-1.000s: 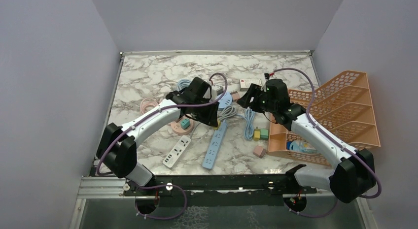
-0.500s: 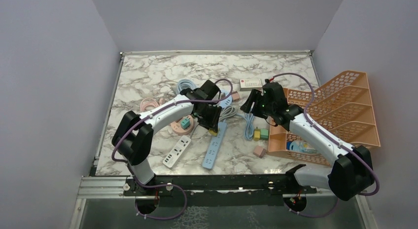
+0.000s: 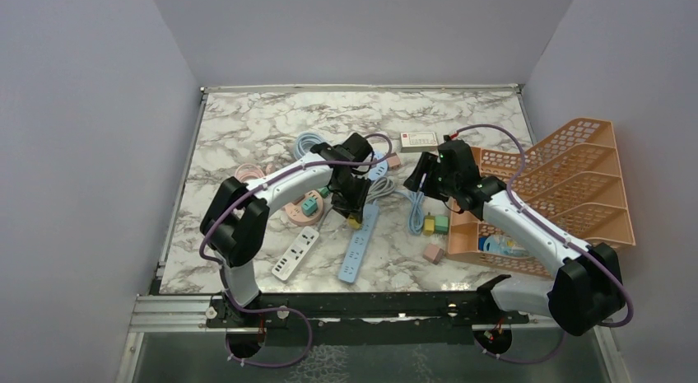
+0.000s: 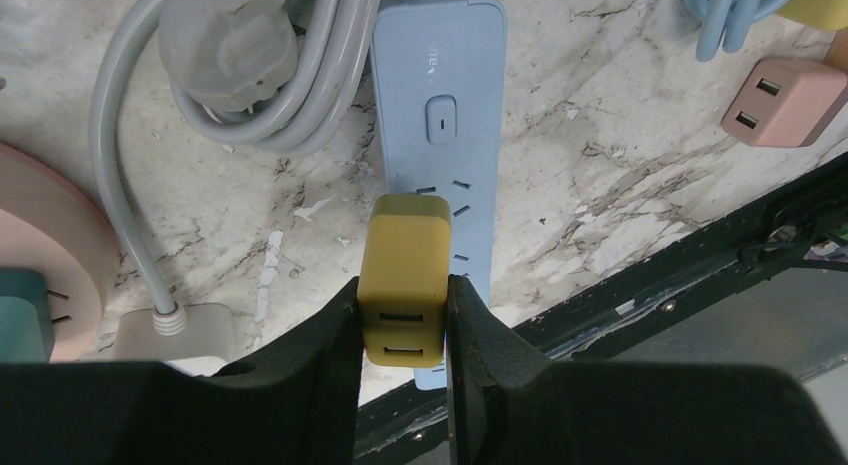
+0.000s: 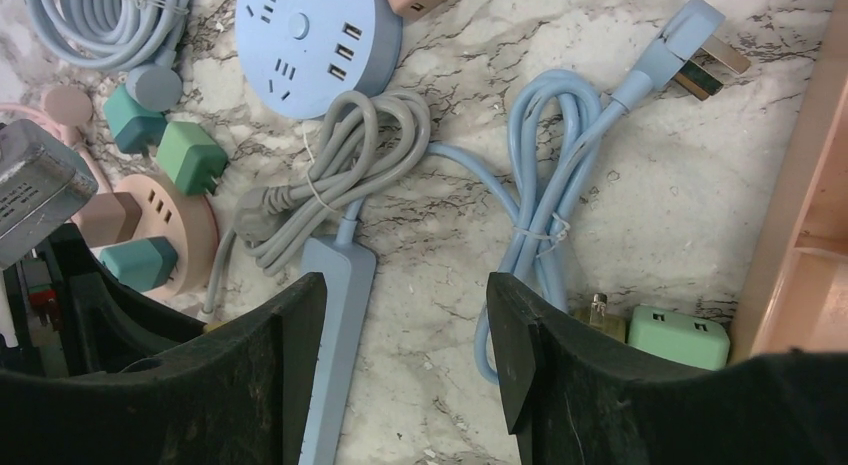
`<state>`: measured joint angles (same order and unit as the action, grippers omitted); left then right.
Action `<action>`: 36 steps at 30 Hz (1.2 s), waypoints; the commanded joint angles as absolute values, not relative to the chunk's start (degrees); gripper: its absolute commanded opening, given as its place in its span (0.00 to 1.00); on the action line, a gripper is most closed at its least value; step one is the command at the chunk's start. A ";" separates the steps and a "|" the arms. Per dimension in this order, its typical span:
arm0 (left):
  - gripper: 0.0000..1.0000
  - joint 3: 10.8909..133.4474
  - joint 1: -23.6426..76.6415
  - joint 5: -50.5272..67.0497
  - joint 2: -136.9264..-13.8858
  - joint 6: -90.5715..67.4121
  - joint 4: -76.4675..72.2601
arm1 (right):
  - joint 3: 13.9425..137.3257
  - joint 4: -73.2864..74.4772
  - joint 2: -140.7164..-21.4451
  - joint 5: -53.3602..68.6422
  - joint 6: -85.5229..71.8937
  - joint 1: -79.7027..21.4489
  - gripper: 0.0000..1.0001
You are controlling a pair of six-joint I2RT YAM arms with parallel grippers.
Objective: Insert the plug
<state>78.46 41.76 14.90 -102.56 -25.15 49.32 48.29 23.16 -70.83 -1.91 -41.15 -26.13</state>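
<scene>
My left gripper (image 4: 404, 320) is shut on a yellow plug adapter (image 4: 405, 275), holding it over the socket end of the blue power strip (image 4: 438, 135); whether the plug touches the strip I cannot tell. In the top view the adapter (image 3: 355, 221) shows just below the left gripper (image 3: 352, 212), at the upper end of the blue strip (image 3: 359, 245). My right gripper (image 5: 405, 335) is open and empty above the marble, between the blue strip (image 5: 335, 315) and a coiled blue cable (image 5: 550, 200). It sits right of the left gripper in the top view (image 3: 420, 175).
A white power strip (image 3: 295, 253), a pink round socket hub (image 3: 300, 210) with teal plugs, a round blue hub (image 5: 305, 30), a grey coiled cable (image 4: 245, 75), pink adapters (image 4: 785, 100), and yellow and green plugs (image 3: 436, 224) lie around. An orange rack (image 3: 568, 193) stands right.
The left arm swung in and lowered the yellow adapter onto the upper end of the blue strip. The right gripper shifted slightly and stays open.
</scene>
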 commanded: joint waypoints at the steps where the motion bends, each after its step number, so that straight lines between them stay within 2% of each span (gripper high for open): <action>1: 0.00 80.74 42.49 14.65 -104.14 -25.67 50.36 | 47.57 23.84 -69.70 -4.38 -41.17 -25.91 0.60; 13: 0.00 78.46 44.75 12.95 -104.50 -28.25 50.58 | 47.12 24.29 -69.74 -5.02 -41.52 -25.93 0.59; 28: 0.00 79.63 50.16 -2.37 -110.48 -35.22 54.02 | 47.27 28.60 -69.29 -9.34 -43.32 -25.92 0.58; 36: 0.00 79.86 51.74 -4.27 -115.09 -36.22 54.67 | 47.18 31.28 -68.29 -11.38 -42.99 -25.93 0.57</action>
